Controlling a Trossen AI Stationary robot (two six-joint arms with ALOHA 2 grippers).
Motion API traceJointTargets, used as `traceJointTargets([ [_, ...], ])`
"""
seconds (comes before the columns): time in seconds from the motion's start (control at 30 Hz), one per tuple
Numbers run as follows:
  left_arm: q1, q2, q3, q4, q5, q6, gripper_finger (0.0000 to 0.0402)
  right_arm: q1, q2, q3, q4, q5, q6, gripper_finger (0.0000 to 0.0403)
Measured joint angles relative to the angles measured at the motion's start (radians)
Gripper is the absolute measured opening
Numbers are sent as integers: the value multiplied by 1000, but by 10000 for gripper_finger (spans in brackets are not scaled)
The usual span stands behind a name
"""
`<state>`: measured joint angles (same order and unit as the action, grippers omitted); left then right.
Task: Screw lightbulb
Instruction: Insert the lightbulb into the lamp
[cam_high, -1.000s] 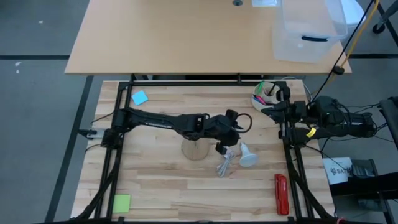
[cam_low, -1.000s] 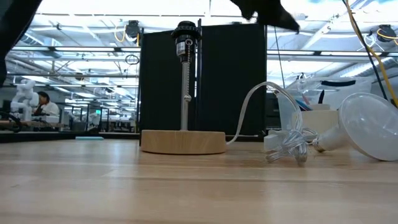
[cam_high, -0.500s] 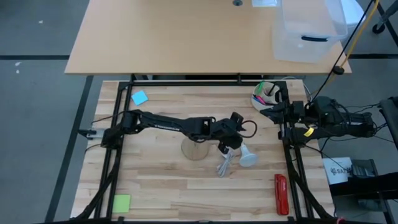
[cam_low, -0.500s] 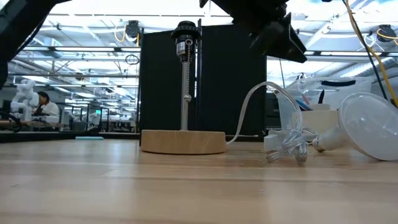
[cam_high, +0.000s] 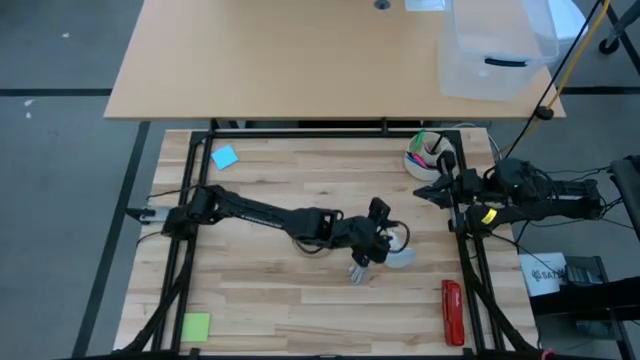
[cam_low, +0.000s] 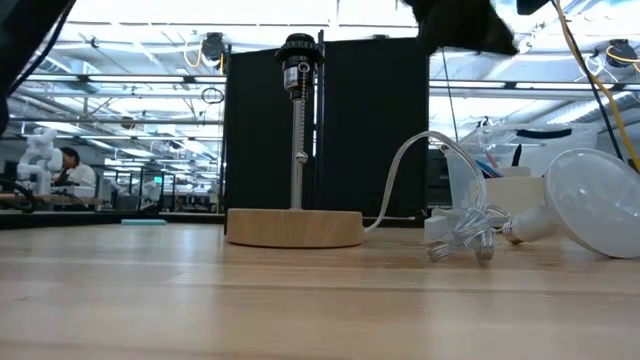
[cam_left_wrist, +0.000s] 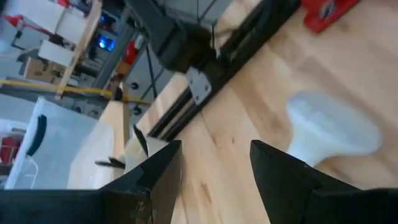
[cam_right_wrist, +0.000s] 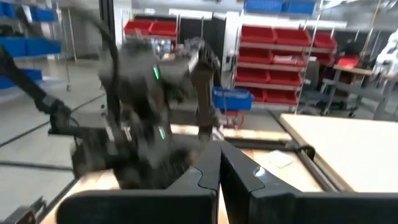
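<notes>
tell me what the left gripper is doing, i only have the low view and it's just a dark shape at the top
Observer: The left gripper is open, hovering well above the lightbulb, which lies on its side on the table.
Operator: is the bulb between the fingers
Observer: Not yet. In the left wrist view the lightbulb sits ahead of the open fingers, not gripped.
Operator: and the right arm
Observer: The right gripper is shut, moving at the table's right edge near the white cup of pens.

Lightbulb (cam_low: 598, 215) cut by frame edge
</notes>
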<state>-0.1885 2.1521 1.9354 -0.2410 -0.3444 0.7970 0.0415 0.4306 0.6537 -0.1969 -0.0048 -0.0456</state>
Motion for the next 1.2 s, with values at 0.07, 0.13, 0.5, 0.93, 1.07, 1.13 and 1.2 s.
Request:
traceJointTargets([
  [0.07,-22,-30,0,-10,0,-28,197,3,4,0,-19,3,0,0],
  [0.13,-39,-68,0,-30,0,-61,197,3,13,0,-24,3,0,0],
  [0.5,-48,-258,0,-204,20,-240,103,5,146,15,-60,5,-44,2],
  [0.93,-21,-342,-7,-348,41,-418,2,6,285,137,-263,6,102,104],
  [1.07,-2,-345,-54,-353,34,-510,1,6,301,140,-284,18,199,132],
  [1.13,1,-350,-72,-347,22,-535,1,6,309,140,-300,54,240,144],
  [1.2,-1,-353,-78,-341,21,-553,1,6,319,140,-330,87,282,156],
])
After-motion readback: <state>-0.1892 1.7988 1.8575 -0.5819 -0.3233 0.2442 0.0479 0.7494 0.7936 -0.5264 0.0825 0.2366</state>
